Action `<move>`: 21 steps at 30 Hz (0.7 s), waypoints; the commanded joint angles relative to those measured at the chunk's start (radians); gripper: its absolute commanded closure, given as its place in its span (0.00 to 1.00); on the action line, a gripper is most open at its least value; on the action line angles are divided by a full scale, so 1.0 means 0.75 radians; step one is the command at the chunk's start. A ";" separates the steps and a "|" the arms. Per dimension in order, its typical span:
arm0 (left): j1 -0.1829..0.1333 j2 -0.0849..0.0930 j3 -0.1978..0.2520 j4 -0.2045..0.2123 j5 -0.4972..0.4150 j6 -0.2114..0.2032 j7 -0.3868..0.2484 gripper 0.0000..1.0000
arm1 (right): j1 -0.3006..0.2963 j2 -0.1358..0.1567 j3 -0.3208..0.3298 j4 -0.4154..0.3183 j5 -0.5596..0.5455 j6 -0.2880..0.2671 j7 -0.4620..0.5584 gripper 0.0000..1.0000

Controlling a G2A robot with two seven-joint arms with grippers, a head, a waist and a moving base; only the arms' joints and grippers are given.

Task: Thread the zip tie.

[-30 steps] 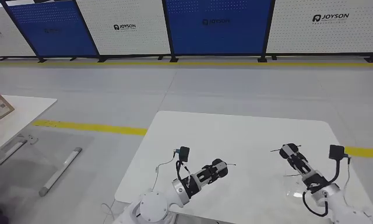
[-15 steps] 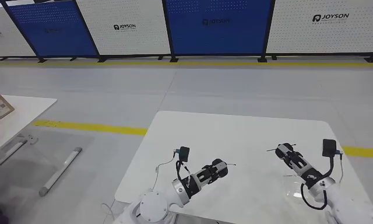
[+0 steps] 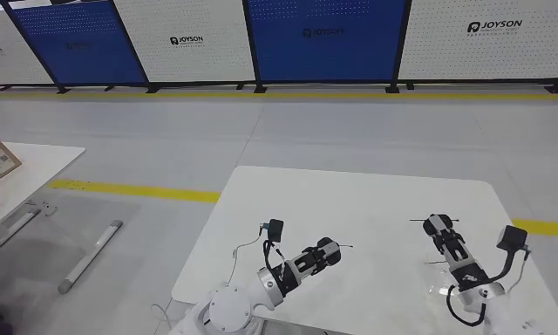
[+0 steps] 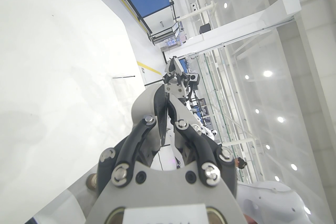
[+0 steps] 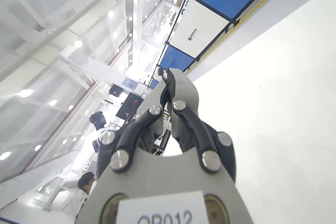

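My right pincer (image 3: pixel 435 222), pressed shut near the table's (image 3: pixel 349 195) right edge, pinches the zip tie (image 3: pixel 418 220) crosswise, its length parallel to the near edge. My left pincer (image 3: pixel 332 248), closed on a thin strand (image 3: pixel 347 246) pointing that way, sits well apart.

The right gripper (image 3: pixel 438 222) is now nearer the right edge of the table (image 3: pixel 349 195) than half a second ago. A second ago it was between those two spots, so it first drifts toward the table's middle and then swings back out. The zip tie (image 3: pixel 417 220) pinched in it travels along, and its thin strap ends farther right. The black camera block (image 3: pixel 513 239) on that wrist drops toward the near right corner, and the forearm points more squarely away from the near edge.
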 commanded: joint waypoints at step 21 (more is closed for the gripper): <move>-0.117 -0.013 0.179 -0.052 0.258 0.135 -0.069 1.00 | 0.004 -0.007 -0.005 0.004 -0.007 -0.013 -0.010 1.00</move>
